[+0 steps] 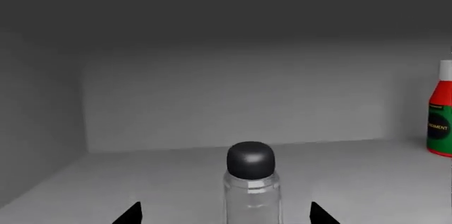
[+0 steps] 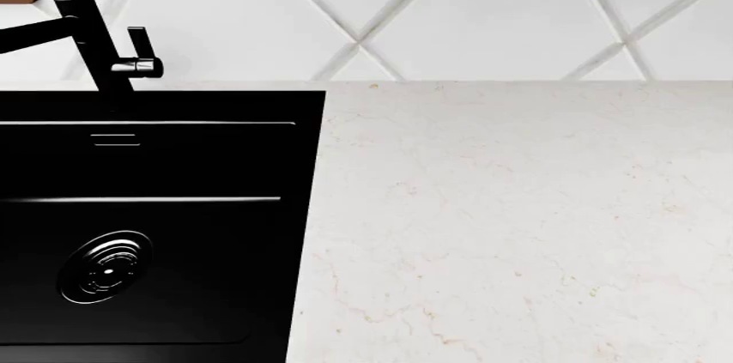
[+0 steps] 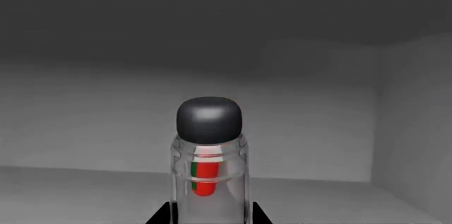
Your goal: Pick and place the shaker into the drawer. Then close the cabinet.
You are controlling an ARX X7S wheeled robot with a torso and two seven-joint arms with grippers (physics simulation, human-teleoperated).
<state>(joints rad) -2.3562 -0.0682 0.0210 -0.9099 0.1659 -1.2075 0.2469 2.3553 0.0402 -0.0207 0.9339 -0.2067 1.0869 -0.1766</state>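
From my head camera I saw only the white marble-look countertop (image 2: 516, 226), the black sink (image 2: 149, 234) set into it on my left with its round drain, the black faucet (image 2: 92, 37) behind it, and the white tiled wall (image 2: 481, 11). Neither of my arms nor the shaker showed there.

My wrist cameras looked into a pale grey, plain-walled compartment (image 1: 211, 97) that the head view did not show; whether this was the drawer, I could not tell. My left pincer (image 1: 226, 216) was spread, its two dark tips standing either side of the clear glass shaker (image 1: 251, 192) with its rounded black cap, apart from the glass. Off to one side stood a red bottle (image 1: 441, 113) with a white cap and a green-and-black label.

My right wrist camera showed the shaker (image 3: 209, 171) upright between my right pincer (image 3: 209, 216) tips, which sat tight against the glass, pinching it. The red bottle appeared only as a refracted streak through the glass.
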